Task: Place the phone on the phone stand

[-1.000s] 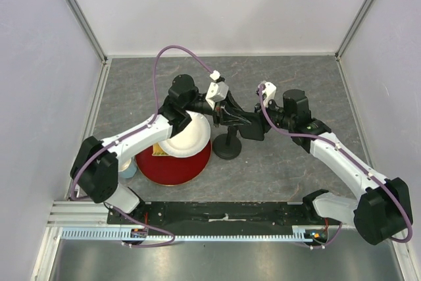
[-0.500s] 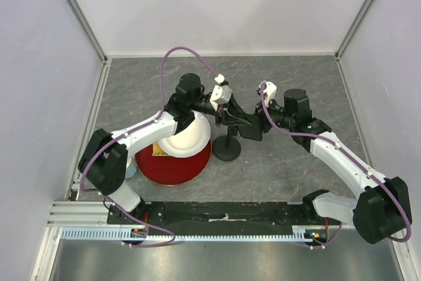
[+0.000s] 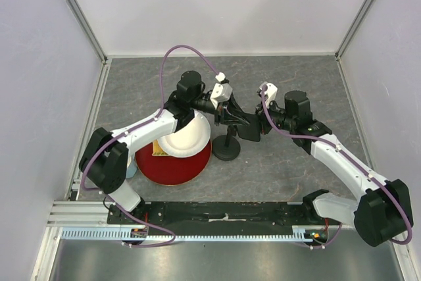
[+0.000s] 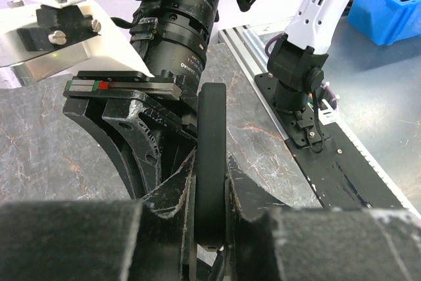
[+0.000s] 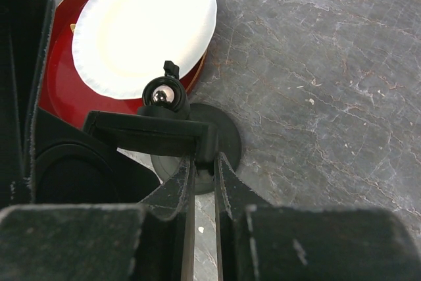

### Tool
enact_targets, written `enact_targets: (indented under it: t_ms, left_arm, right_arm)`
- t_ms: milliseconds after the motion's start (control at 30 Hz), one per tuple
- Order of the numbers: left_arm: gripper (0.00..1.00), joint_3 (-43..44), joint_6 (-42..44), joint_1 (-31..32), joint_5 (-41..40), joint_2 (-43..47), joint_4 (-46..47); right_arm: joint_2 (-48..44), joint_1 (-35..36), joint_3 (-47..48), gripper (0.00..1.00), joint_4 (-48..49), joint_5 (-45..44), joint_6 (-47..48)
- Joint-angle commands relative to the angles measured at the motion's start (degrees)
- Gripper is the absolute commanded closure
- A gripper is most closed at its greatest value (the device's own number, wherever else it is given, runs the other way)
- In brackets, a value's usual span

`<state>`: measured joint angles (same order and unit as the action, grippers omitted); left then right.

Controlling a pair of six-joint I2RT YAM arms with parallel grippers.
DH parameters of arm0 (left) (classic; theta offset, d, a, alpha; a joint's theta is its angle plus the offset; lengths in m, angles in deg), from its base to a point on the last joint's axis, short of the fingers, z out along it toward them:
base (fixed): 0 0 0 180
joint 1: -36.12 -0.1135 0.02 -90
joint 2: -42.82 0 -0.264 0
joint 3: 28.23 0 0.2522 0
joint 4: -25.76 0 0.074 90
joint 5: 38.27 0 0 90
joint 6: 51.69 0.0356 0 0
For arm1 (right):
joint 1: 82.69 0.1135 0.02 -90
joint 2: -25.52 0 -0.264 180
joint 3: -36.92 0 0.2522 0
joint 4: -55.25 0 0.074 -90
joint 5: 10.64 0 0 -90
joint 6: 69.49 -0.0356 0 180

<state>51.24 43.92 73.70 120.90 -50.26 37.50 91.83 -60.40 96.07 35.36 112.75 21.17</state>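
Note:
The phone (image 4: 212,143) is a black slab seen edge-on, clamped between my left gripper's (image 4: 210,228) jaws. In the top view it (image 3: 248,129) hangs above the phone stand's disc base (image 3: 227,149), between both grippers. My left gripper (image 3: 232,115) comes in from the left. My right gripper (image 3: 258,126) comes in from the right. In the right wrist view my right gripper (image 5: 205,162) is shut on the end of the stand's cradle (image 5: 151,133). The ball joint (image 5: 161,95) is behind the cradle and the disc base (image 5: 227,137) below it. Whether the phone sits inside the cradle is hidden.
A white paper plate (image 3: 184,137) lies in a red bowl (image 3: 171,166) just left of the stand, with a yellow item (image 3: 158,151) beside it. A pale blue object (image 3: 128,169) stands by the left arm's base. Walls enclose the grey tabletop (image 3: 296,83).
My left arm has come down a little, lowering the phone. My right arm has hardly moved.

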Motion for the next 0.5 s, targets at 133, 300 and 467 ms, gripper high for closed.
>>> enact_targets:
  t_ms: [133,300,467]
  left_arm:
    - [0.98,1.0,9.7,-1.5,-4.1,2.3,-3.3]
    - [0.98,7.1,7.2,-1.9,1.2,-2.0,-4.5]
    - [0.98,10.4,8.2,-4.4,4.9,-3.6,-10.7]
  right_arm:
    - [-1.8,0.4,-0.6,1.0,3.7,6.8,-3.3]
    - [-0.6,0.4,0.4,1.0,2.8,9.3,-3.0]
    - [-0.4,0.4,0.7,1.0,2.0,8.4,-1.9]
